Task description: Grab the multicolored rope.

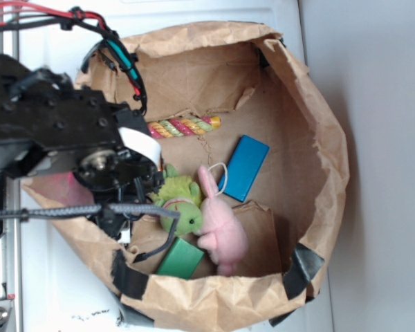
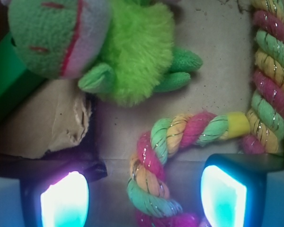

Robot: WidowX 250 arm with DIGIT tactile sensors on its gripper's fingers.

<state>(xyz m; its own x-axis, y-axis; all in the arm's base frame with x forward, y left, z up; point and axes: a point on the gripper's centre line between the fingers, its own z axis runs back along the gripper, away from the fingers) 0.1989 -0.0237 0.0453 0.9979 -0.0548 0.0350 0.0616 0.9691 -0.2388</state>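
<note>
Two fingers [image 2: 66,201] of the gripper [image 2: 144,201] are standing wide apart around the multicolored rope [image 2: 154,163], not yet gripping it.

Hooked end of the multicolored rope [image 2: 180,137] between the hand's [image 2: 144,198] parted fingers [image 2: 222,198], green plush toy [image 2: 99,42] beyond.

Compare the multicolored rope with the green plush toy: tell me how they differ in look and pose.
The multicolored rope is twisted strands striped pink, yellow and green; the green plush toy is fuzzy, nearly all green with a pale face. The rope is long and hooked; the toy is rounded with stubby limbs. The rope's hook lies between the open gripper fingers; the toy lies beyond them. Both rest on brown paper.
</note>
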